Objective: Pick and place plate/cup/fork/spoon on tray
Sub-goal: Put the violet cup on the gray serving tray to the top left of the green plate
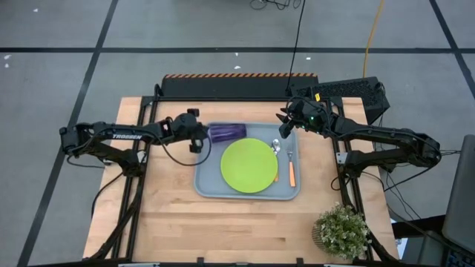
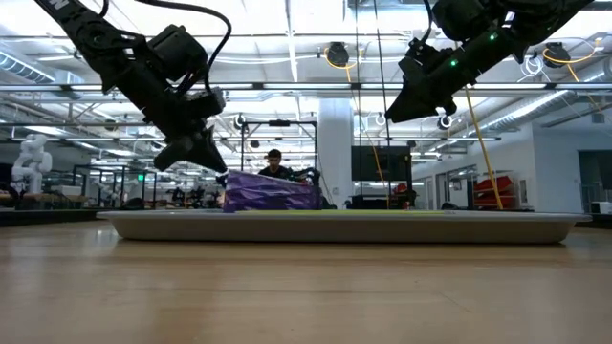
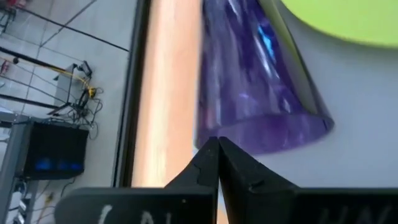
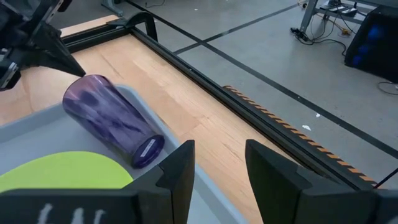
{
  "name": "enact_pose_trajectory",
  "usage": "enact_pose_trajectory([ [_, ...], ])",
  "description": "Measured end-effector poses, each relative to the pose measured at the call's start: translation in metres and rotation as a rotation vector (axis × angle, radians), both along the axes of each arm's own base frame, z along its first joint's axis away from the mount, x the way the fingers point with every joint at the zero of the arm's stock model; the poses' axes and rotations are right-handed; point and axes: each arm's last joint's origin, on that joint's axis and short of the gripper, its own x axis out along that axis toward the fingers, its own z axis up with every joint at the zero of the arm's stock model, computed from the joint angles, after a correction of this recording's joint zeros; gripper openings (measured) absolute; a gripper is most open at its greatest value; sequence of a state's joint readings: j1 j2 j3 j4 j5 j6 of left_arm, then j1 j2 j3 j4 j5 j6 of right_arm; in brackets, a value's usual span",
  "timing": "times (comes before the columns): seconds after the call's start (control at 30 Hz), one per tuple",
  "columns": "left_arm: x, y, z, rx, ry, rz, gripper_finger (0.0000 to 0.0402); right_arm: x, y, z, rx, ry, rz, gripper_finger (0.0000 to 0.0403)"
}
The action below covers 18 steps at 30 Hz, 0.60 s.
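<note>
On the tray [image 1: 208,187], a purple cup [image 1: 227,132] lies on its side near the far left corner, beside the green plate [image 1: 249,165]. Spoon [image 1: 277,147] and fork [image 1: 291,170] lie along the right edge. Left gripper [image 1: 197,145] hovers pinched closed, empty; right gripper [image 1: 283,127] hovers parted.

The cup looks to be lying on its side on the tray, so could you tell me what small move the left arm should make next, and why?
Probably open the left gripper to grasp the cup. Its fingers are shut on nothing, just beside the cup, which lies tipped on the tray next to the plate. The fork and spoon are also aboard, and the right gripper hovers open.
</note>
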<state>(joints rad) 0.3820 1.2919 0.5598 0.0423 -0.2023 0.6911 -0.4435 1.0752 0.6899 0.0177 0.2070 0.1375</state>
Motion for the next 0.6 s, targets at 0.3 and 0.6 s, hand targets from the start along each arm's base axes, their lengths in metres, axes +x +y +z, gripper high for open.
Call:
enact_pose_trajectory([
  [0.3, -0.002, -0.0015, -0.003, -0.001, 0.052, -0.046, 0.0104, 0.0, 0.0, 0.0, 0.0, 0.0, 0.0, 0.0134],
  [0.6, 0.0022, 0.0025, 0.0007, 0.03, -0.005, -0.071, 0.0262, 0.0, 0.0, 0.0, 0.005, -0.004, -0.003, 0.0134],
])
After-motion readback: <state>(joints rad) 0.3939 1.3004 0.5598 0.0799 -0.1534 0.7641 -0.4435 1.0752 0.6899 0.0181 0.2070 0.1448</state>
